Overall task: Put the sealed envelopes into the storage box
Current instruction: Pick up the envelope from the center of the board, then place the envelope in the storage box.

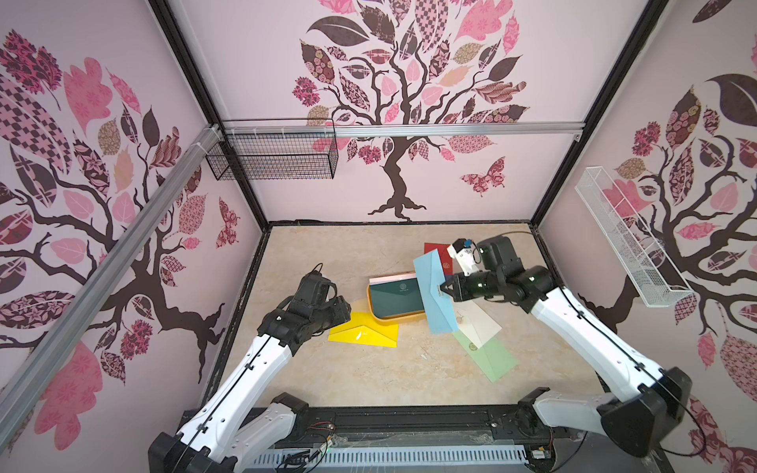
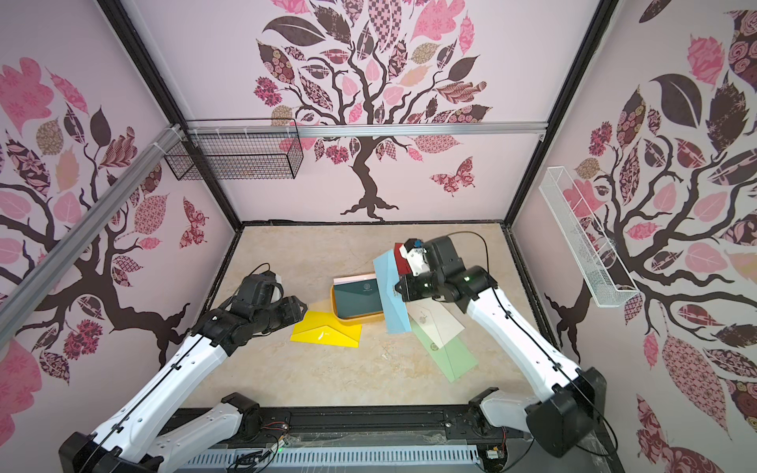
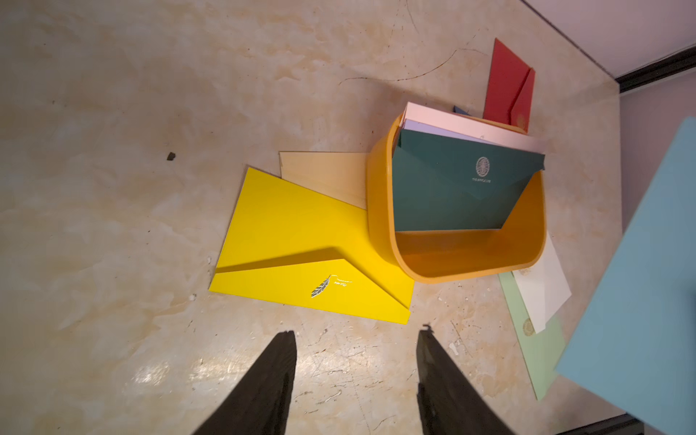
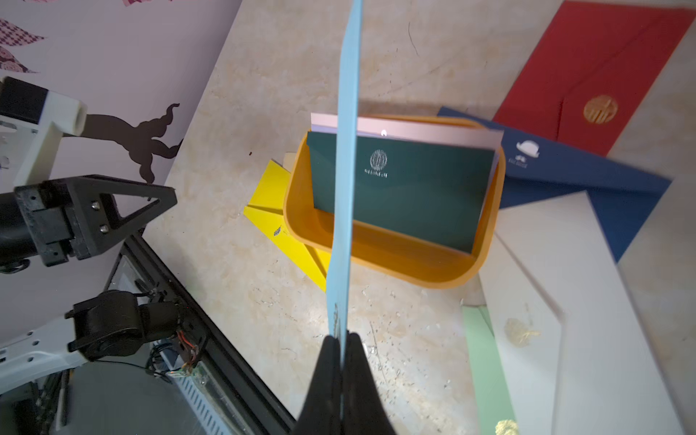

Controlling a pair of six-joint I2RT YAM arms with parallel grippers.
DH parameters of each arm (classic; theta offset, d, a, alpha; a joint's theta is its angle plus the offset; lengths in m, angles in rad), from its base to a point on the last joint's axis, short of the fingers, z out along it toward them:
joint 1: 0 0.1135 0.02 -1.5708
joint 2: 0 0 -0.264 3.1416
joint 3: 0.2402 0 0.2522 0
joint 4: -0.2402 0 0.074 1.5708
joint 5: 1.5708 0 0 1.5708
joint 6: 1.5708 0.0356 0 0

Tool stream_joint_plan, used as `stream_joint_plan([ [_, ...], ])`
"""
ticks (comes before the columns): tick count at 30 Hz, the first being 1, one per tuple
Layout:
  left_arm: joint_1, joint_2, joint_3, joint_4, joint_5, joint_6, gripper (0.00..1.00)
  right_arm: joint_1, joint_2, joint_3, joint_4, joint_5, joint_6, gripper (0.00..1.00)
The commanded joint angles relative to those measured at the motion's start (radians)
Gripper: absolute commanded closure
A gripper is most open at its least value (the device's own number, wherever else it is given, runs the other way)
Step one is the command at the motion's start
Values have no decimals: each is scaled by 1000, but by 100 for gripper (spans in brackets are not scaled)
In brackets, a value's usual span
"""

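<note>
Holding light blue envelope (image 1: 430, 305) edge-on in my clamped right gripper (image 4: 341, 339), raised by the storage box (image 3: 381, 211) | left gripper (image 3: 356, 335) parted, empty | boxed: dark green envelope (image 3: 452, 196), pink (image 3: 470, 126), lilac (image 3: 425, 128) | to go, I judge: yellow envelope (image 3: 301, 241), cream (image 3: 327, 173), red (image 3: 504, 83), navy (image 4: 565, 169), white (image 4: 565, 282), light green (image 3: 538, 350)

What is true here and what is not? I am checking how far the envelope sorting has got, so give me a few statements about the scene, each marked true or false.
1. The right hand is shut on the light blue envelope. True.
2. The dark green envelope lies flat on the table. False: it stands leaning inside the yellow-orange box.
3. The left hand grips the yellow envelope. False: the hand is open and empty, and the yellow envelope lies on the table by the box.
4. The red envelope is outside the box. True.
</note>
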Motion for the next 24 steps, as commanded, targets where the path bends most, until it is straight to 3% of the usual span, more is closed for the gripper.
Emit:
stream_joint_plan([
  [1, 4, 5, 39, -84, -25, 61, 44, 9, 88, 155, -110, 68, -280, 100],
  [14, 6, -79, 37, -107, -69, 115, 44, 68, 498, 643, -386, 71, -910, 100],
  [20, 5, -155, 8, -87, -91, 114, 42, 119, 623, 720, -454, 170, -1030, 100],
  [24, 5, -184, -2, -75, -85, 112, 40, 129, 659, 724, -464, 173, -1082, 100],
])
